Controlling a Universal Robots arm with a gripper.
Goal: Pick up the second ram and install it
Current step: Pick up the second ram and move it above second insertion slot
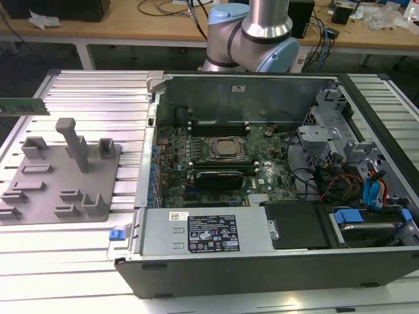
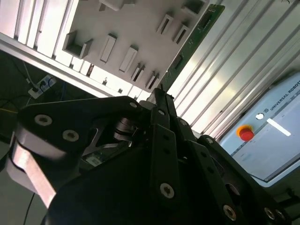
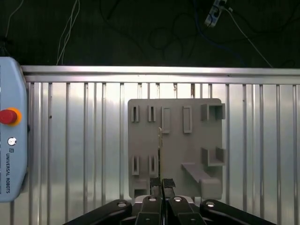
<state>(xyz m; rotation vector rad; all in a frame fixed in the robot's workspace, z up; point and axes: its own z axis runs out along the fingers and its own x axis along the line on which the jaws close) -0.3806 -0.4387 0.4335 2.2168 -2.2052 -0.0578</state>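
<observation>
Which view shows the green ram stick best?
The second wrist view: the long, thin green circuit-board ram stick shows its flat face, held in the hand. The first wrist view sees it edge-on. The exterior view's left edge cuts it off.

End effector (image 3: 161, 183) is gripping the second ram (image 3: 160, 145), which is showing edge-on as a thin line between its closed fingers. Stick is hanging over the grey slotted fixture plate (image 3: 176, 159), which is lying on the ribbed aluminium table (image 3: 84, 150). Teach pendant (image 3: 11, 154) with red stop button (image 3: 6, 116) is sitting at the table's end.
</observation>
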